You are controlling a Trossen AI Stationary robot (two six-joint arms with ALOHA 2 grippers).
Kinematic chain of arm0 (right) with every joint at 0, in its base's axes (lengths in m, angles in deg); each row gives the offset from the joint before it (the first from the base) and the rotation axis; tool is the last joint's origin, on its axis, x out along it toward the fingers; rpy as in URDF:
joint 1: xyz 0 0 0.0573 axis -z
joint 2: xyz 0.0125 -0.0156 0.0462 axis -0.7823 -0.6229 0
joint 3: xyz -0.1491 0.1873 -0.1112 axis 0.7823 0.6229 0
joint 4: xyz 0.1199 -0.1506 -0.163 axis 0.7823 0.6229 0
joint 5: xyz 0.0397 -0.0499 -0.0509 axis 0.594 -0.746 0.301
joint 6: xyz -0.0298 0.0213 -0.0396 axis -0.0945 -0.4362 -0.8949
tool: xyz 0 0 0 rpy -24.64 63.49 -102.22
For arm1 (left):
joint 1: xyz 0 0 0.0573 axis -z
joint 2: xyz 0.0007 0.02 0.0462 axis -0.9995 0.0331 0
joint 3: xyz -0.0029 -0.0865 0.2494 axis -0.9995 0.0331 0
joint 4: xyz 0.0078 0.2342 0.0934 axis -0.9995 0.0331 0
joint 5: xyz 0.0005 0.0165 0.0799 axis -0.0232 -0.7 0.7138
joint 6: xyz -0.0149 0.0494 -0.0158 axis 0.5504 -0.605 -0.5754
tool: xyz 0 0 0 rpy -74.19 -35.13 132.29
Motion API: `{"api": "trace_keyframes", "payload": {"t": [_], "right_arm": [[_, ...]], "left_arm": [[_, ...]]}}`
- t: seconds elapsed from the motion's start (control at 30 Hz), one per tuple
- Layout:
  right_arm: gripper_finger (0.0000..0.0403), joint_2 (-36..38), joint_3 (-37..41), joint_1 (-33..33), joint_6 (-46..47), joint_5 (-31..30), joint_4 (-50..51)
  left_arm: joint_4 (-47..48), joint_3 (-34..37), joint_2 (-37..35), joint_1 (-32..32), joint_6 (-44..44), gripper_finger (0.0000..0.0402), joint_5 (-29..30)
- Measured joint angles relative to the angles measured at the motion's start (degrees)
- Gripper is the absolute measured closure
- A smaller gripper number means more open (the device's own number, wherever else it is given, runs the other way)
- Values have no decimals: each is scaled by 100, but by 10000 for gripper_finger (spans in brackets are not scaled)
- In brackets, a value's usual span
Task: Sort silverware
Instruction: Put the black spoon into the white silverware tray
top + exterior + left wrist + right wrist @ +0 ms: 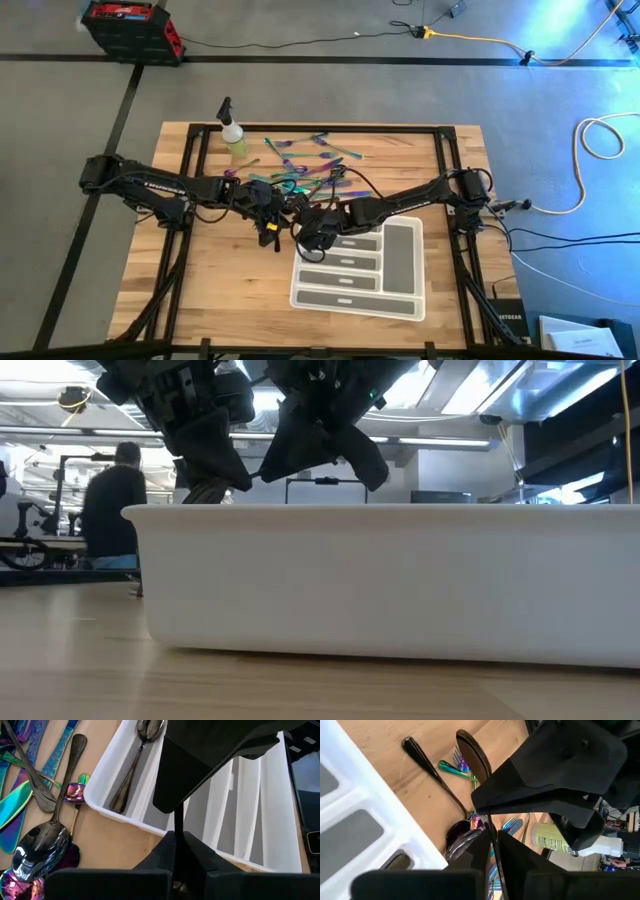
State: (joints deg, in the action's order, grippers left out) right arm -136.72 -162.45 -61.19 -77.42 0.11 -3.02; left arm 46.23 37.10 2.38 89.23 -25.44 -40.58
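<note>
Desk: light wooden slatted desk [200,290] on a dark frame, both arms reaching in from its two sides.
Tray: white-grey plastic compartment tray [408,300] on the near right part of the desk; in the low view its long white wall fills the middle.
Silverware: slim iridescent purple-green-blue forks, spoons and knives [300,165] lie scattered on the far middle of the desk, beyond the tray.
Silverware in tray: one dark black metal spoon [131,770] lies lengthwise in the outermost compartment.
Silverware beside tray: a second dark black spoon [47,837] lies on the wood just outside the tray wall, among the iridescent pieces.
Left tool [268,232]: fingers closed together, a dark metal utensil between them, above the desk next to the tray's far left corner.
Right tool [312,238]: fingers drawn together, closing on the same utensil, above the tray's far left corner, just beside the left tool.
Bottle: yellow-green plastic spray bottle [234,135] with a dark nozzle, upright at the far left of the desk.
Room: a person [112,500] in dark clothing behind the desk.
</note>
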Motion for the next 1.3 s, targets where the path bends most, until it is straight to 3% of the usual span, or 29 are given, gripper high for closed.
{"api": "trace_keyframes", "payload": {"t": [0.53, 1.1, 1.3], "right_arm": [[402, 0, 2, -2, 6, -26, 22], [403, 0, 2, 2, 326, -234, 191], [403, 0, 2, 11, 575, -285, 417]], "left_arm": [[25, 0, 0, -4, -48, 394, -13], [153, -4, 0, -7, -183, 273, -86], [-114, -4, 0, -169, -378, 240, 223]]}}
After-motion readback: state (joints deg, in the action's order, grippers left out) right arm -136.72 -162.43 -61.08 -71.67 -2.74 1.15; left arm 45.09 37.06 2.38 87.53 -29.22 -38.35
